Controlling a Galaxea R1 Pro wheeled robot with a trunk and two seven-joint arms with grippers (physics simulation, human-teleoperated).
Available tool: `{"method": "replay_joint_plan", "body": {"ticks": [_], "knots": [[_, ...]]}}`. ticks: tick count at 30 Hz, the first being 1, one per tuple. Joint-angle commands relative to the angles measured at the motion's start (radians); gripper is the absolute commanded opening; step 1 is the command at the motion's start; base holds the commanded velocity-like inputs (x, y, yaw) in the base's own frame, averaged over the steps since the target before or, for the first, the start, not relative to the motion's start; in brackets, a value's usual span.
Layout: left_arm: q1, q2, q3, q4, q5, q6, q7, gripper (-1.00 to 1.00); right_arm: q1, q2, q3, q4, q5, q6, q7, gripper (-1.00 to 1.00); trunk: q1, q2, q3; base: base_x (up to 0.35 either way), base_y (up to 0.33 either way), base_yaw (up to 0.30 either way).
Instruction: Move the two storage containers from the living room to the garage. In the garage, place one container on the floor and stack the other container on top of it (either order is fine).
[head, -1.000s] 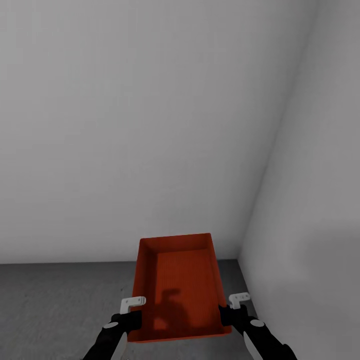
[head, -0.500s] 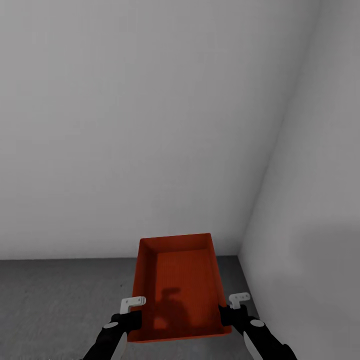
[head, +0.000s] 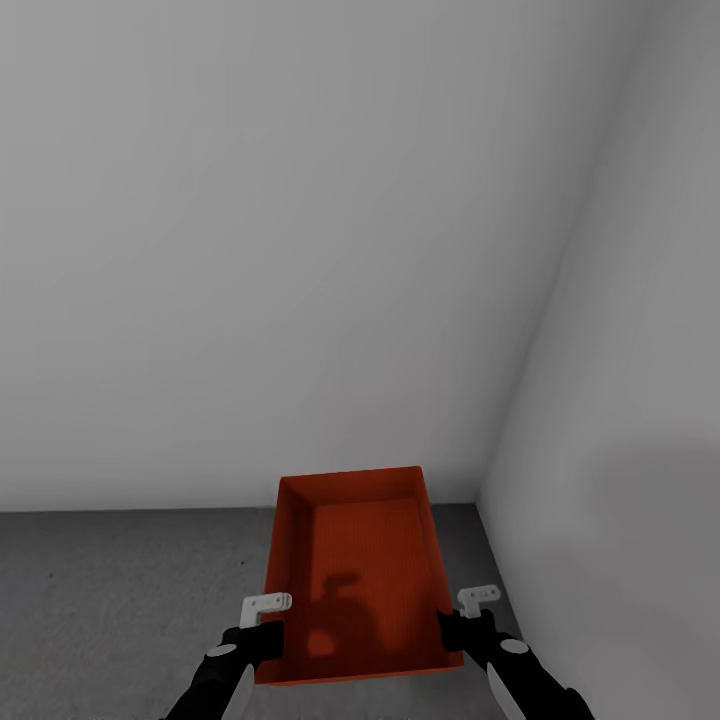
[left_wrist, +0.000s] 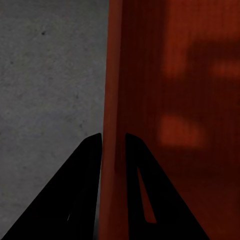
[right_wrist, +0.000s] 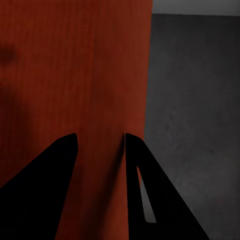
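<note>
At the bottom of the head view, the 2 black arms reach forward and hold 1 storage container (head: 352, 575) between them, lower centre of the frame. The left gripper (head: 262, 632) has its fingers clamped on the container's left wall near the nearest corner; the left wrist view shows that thin wall pinched between 2 dark fingers (left_wrist: 86, 165), 1 outside, 1 inside. The right gripper (head: 462, 628) takes the right wall the same way, and in the right wrist view its fingers (right_wrist: 134, 165) straddle the wall, though the gap there looks wider, so how firmly it bites is hard to judge. Gripping both long walls probably keeps the open-top bin level and stops it swinging during travel.

The container is empty, its orange-red bottom carrying a shadow of the robot. It appears to be held above the floor (head: 120, 590), the dark grey mottled concrete that fills the lower left, rather than resting on it, but the height cannot be read.

Further off, a plain white wall (head: 300, 250) fills the upper frame and meets a second white wall (head: 620, 420) at the right, forming a corner just beyond the container. Judging by this, the robot is in the garage, facing a corner that suits setting the bin down.
</note>
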Motion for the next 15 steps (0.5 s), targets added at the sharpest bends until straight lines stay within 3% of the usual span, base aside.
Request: {"method": "replay_joint_plan", "body": {"ticks": [1,15], "knots": [[0.000,0.020,-0.003,-0.003,-0.040,-0.041,0.040,-1.00,-0.001,-0.001,-0.005,0.001,-0.038,0.004,0.058,-1.00,0.004,-0.008,-0.006,0.000,0.000,0.000],[0.000,0.020,-0.003,-0.003,-0.040,-0.041,0.040,-1.00,-0.001,-0.001,-0.005,0.001,-0.037,0.004,0.058,-1.00,0.058,-0.106,-0.073,0.000,0.000,0.000]]}}
